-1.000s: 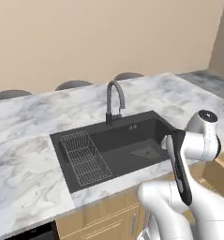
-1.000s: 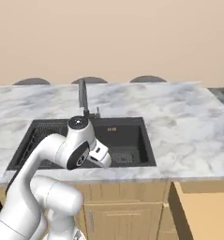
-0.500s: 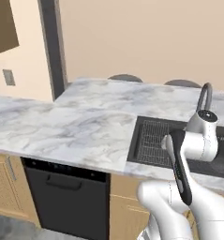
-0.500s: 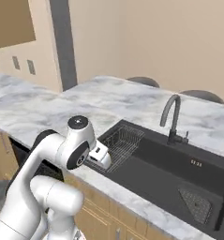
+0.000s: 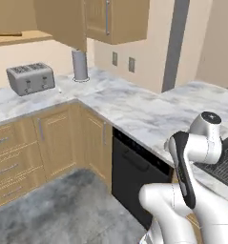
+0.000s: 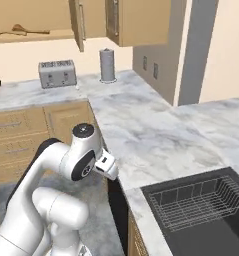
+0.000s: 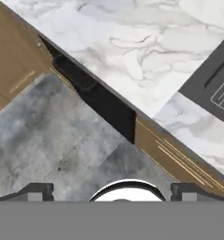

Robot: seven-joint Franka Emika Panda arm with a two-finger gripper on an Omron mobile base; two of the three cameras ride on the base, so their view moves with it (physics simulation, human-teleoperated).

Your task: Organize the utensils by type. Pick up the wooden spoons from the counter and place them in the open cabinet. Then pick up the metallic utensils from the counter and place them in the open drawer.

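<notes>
Arm was folded up tight over the base, gripper pointed down at the floor beside the counter, fingers spread wide, empty. Wooden spoons lay in the open cabinet.

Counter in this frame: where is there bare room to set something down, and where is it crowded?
The counter is bare along the stretch from the paper towel roll to the sink. The back corner is tighter, with the toaster beside the roll. The open cabinet shelf already holds wooden spoons.
</notes>
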